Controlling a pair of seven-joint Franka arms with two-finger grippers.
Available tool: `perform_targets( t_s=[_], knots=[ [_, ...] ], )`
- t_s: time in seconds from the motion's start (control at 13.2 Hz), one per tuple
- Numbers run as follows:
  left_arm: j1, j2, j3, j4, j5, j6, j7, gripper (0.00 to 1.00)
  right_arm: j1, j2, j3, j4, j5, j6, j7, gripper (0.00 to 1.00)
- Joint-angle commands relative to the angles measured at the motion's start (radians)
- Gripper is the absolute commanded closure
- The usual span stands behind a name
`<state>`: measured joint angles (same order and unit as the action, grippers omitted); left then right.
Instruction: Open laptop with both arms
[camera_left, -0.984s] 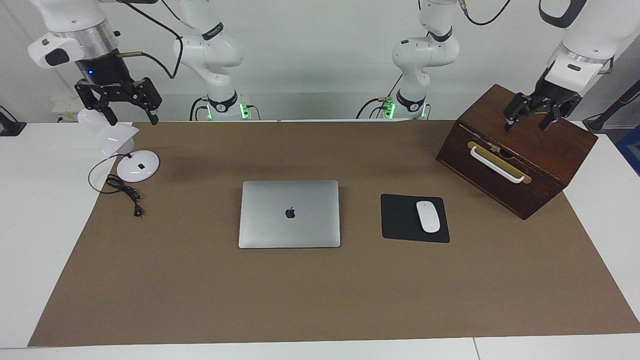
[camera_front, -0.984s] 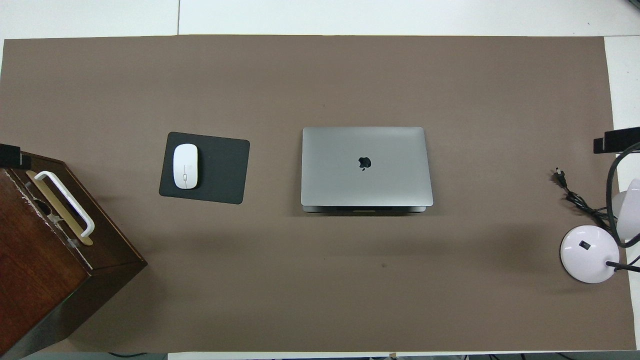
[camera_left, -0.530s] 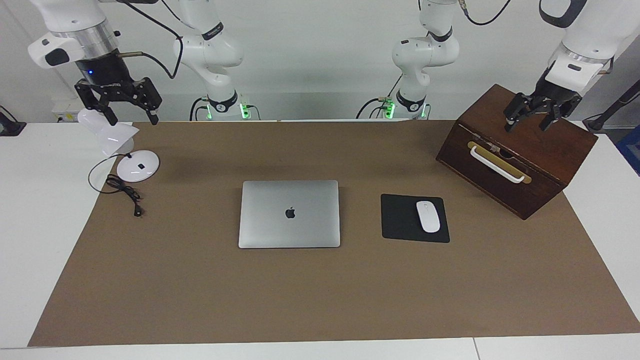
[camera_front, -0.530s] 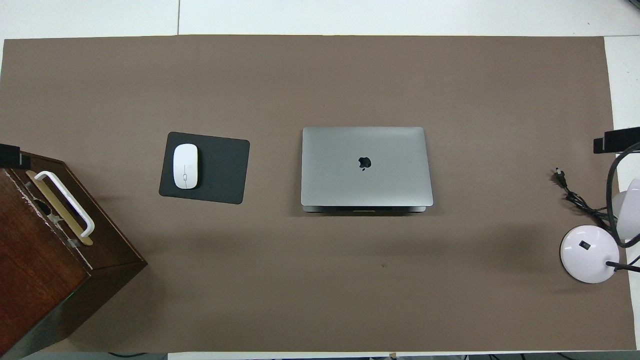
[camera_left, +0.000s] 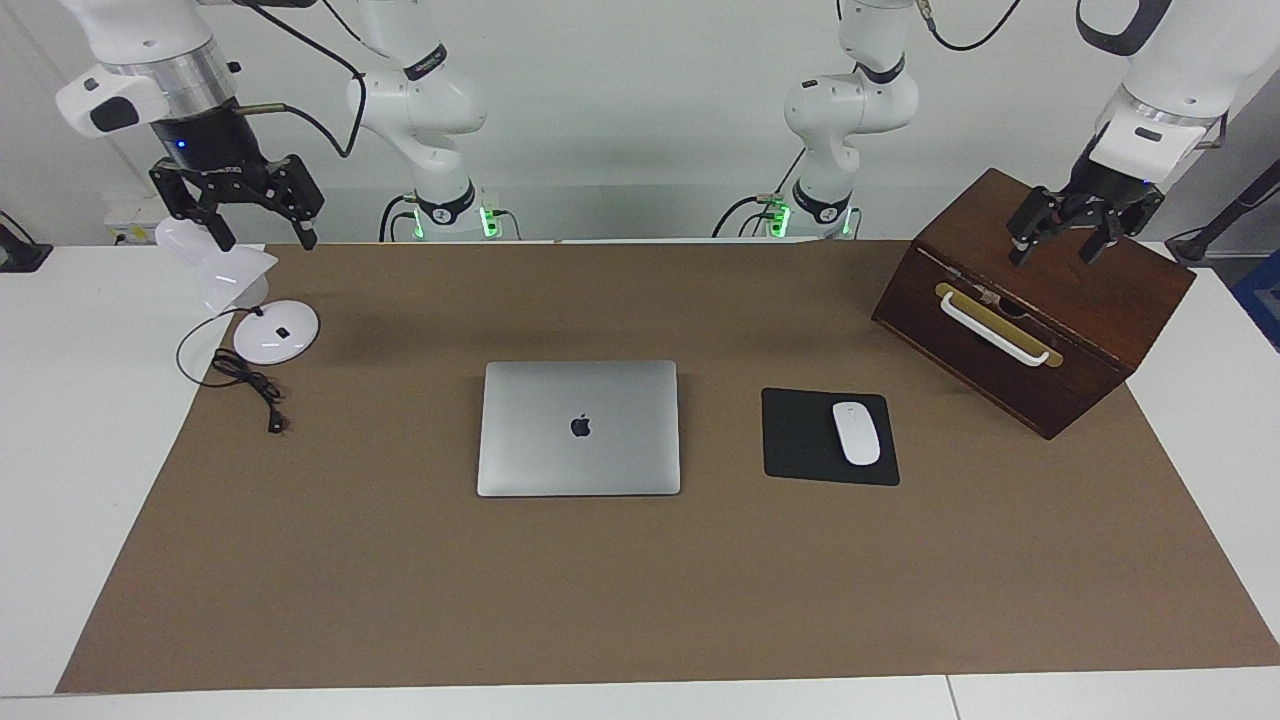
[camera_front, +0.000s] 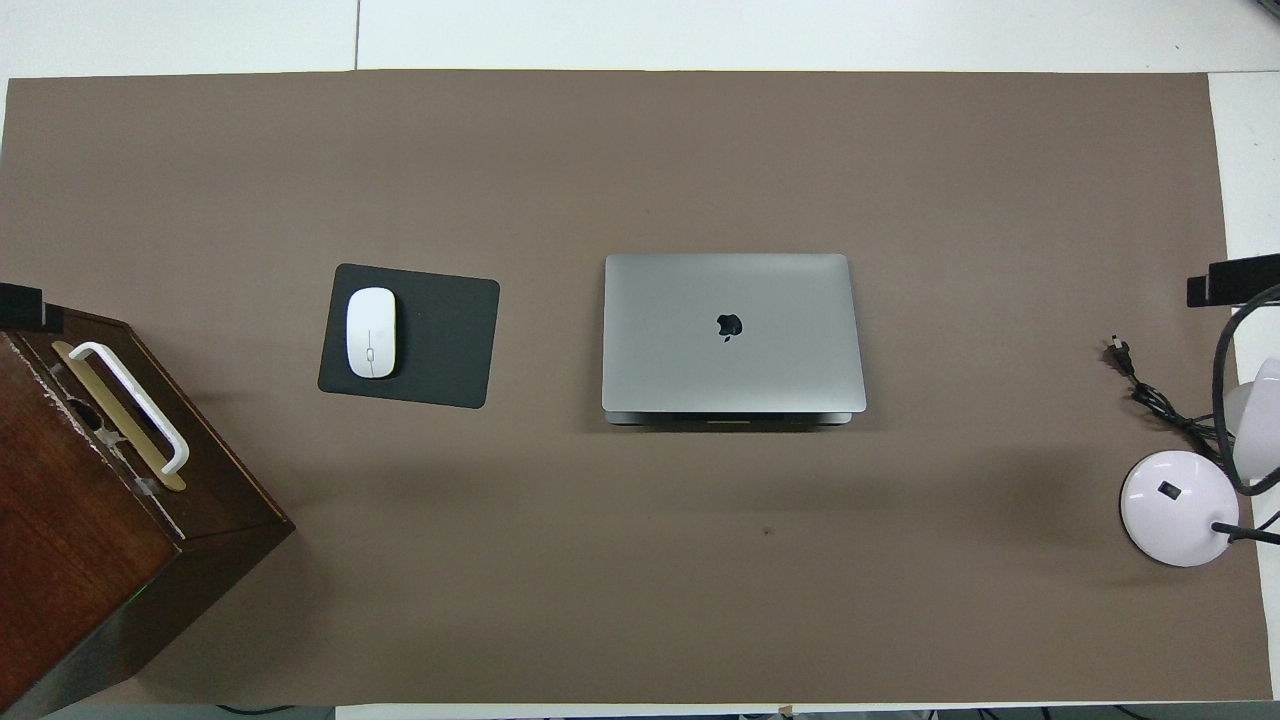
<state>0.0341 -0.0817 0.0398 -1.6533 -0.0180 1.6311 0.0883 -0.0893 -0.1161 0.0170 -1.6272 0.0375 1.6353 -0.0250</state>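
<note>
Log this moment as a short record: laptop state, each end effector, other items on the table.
laptop: closed, flat on the brown mat, untouched
left end effector: open, raised over the wooden box
right end effector: open, raised over the white lamp
mousepad: beside the laptop, toward the left arm's end, white mouse on it
progress: opening not yet begun

High cam facing robots, overhead cam looking steeply down, both share laptop (camera_left: 578, 428).
</note>
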Motion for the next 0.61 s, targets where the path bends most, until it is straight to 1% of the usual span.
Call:
perform_targets(
  t_s=[0.0, 0.08, 0.38, 0.53],
  knots=[
    [-0.003, -0.004, -0.003, -0.013, 0.018, 0.024, -0.01, 0.95, -0.02, -0.016, 0.009, -0.016, 0.015, -0.017, 0.014, 0.0],
    [-0.002, -0.004, -0.003, -0.014, 0.018, 0.026, -0.013, 1.0, -0.018, -0.017, 0.011, -0.014, 0.015, -0.02, 0.014, 0.0],
    [0.003, -0.004, -0.005, -0.014, 0.015, 0.027, -0.012, 1.0, -0.021, -0.022, 0.009, -0.016, 0.015, -0.017, 0.008, 0.0],
    [-0.003, -0.003, -0.004, -0.016, 0.015, 0.064, -0.013, 1.0, -0.021, -0.025, 0.009, -0.017, 0.015, -0.019, 0.007, 0.0]
  ],
)
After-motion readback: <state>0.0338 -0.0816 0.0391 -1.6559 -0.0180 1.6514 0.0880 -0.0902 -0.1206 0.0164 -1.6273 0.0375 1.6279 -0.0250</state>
